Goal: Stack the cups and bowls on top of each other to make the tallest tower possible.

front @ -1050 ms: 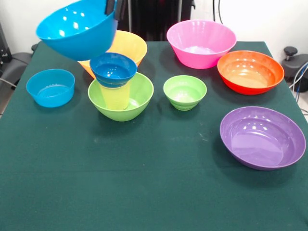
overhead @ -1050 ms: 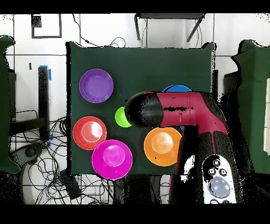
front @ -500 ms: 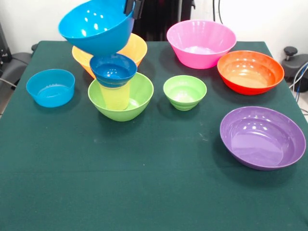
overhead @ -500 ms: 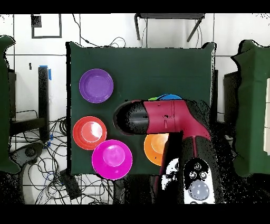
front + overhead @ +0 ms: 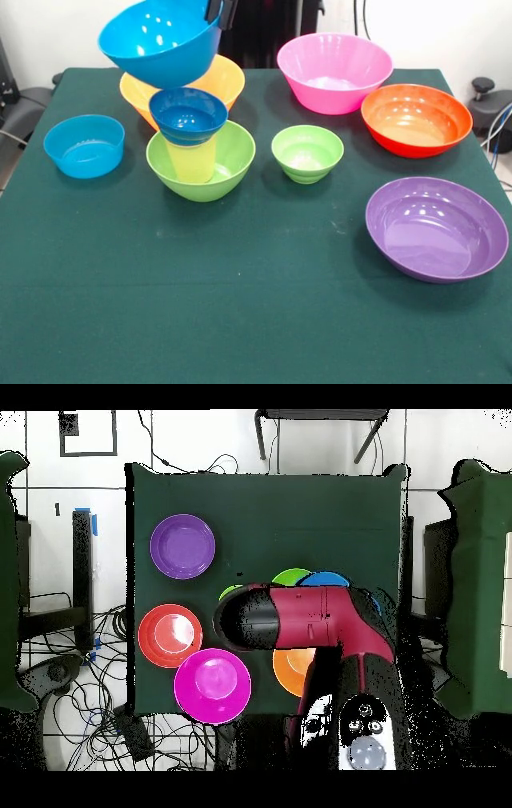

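Large glossy blue plastic bowl (image 5: 160,42), rim pinched in black gripper (image 5: 220,10) at upper left of frame, tilted, hanging just above-left of small dark-blue bowl (image 5: 188,114) capping pale yellow ribbed tumbler (image 5: 192,161).

Lime-green bowl (image 5: 214,164); pale yellow tumbler (image 5: 192,162); dark-blue bowl (image 5: 189,114); pink bowl (image 5: 334,70); purple bowl (image 5: 436,228); green table (image 5: 240,304).

one camera looks across the desk (image 5: 264,320) from close and slightly above, another straight down from high; both share its green top.
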### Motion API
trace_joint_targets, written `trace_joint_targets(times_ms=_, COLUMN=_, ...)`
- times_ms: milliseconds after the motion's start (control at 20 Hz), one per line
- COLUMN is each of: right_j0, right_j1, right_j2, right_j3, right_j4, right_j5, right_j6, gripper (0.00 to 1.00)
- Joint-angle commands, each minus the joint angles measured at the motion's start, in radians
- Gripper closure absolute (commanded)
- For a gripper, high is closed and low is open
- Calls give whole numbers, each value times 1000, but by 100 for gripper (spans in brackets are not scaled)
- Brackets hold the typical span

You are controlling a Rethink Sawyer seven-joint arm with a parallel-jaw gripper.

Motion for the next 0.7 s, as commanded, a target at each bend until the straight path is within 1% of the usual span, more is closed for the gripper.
trace_joint_targets(times_ms=50, right_j0=41, right_j1=68, right_j2=-29, right_j3=80, right_j4=3, right_j5=-125, right_j6=217, gripper=100)
trace_joint_targets(times_ms=200, right_j0=65, right_j1=87, right_j2=-62, right_j3=76, right_j4=-3, right_j5=-173, right_j6=235, gripper=100)
trace_joint_targets(times_ms=350, right_j0=83, right_j1=102, right_j2=-84, right_j3=79, right_j4=6, right_j5=-219, right_j6=245, gripper=100)
trace_joint_targets(times_ms=700, right_j0=126, right_j1=133, right_j2=-116, right_j3=77, right_j4=48, right_j5=-267, right_j6=276, gripper=100)
